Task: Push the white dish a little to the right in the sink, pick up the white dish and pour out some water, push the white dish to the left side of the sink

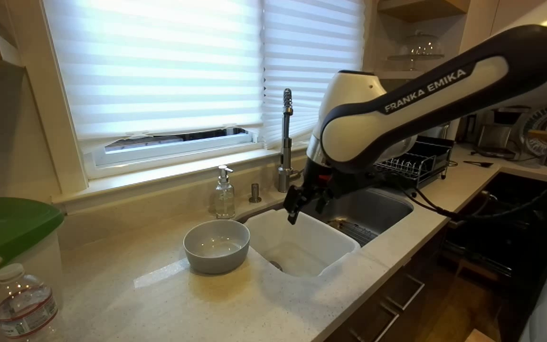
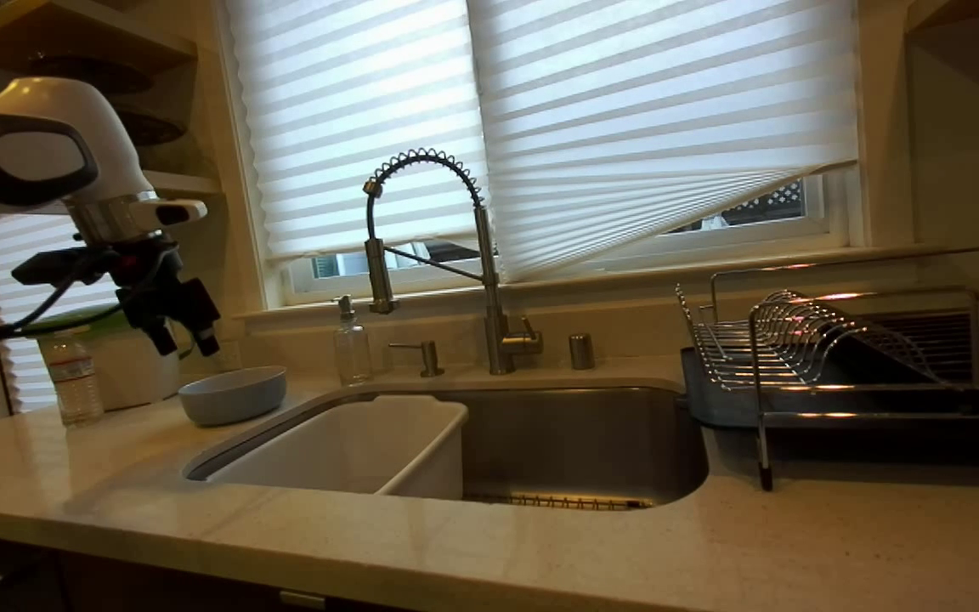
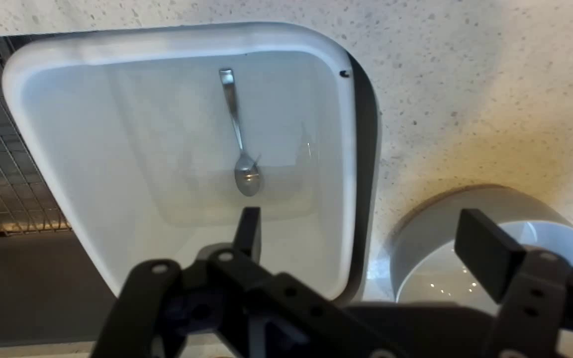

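One white plastic tub (image 1: 306,244) sits left in the sink (image 2: 579,433); claw (image 3: 360,219) above rim height, spread wide, gripping nothing. We judge the rightward push pending: next, lower to the left rim.

Overhead wrist view, both exterior views facing sink (image 2: 574,442)

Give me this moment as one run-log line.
fingers: open, holding nothing | white dish: in sink, not gripped | spoon: inside white dish | round bowl: on countertop beside sink
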Tool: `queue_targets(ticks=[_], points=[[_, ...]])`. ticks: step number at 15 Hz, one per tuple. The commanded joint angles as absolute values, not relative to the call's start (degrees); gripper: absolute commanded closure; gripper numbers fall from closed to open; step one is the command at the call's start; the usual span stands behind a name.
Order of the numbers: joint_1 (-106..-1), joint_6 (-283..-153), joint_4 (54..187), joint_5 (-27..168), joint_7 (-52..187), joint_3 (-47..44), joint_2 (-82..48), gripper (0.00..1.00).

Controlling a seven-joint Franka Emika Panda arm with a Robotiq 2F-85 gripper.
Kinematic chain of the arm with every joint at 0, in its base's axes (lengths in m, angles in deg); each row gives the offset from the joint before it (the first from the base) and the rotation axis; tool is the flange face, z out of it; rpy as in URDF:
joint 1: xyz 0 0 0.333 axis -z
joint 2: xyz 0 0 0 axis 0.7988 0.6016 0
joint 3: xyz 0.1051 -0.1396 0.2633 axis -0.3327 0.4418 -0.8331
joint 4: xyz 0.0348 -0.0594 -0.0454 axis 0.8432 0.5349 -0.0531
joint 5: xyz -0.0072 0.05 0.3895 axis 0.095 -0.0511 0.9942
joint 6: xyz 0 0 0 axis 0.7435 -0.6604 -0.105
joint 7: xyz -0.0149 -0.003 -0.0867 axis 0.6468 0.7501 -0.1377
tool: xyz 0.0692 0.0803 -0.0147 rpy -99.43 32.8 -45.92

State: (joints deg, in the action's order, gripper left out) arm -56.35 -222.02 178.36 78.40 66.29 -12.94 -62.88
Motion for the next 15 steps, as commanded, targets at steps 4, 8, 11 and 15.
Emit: queue_targets(ticks=[4,8,11,15], points=[[-56.14,-228.93,177.14,74.33,64.24,-11.36,-50.67,0.00],[-56.38,-232.04,175.72,73.73,64.63,-11.13,-44.32,0.00],[-55.28,-235.10,173.98,71.56,67.21,-11.34,-39.09,0.00],[-56.04,-234.45,174.55,72.87,65.87,-10.83,-39.99,0.00]])
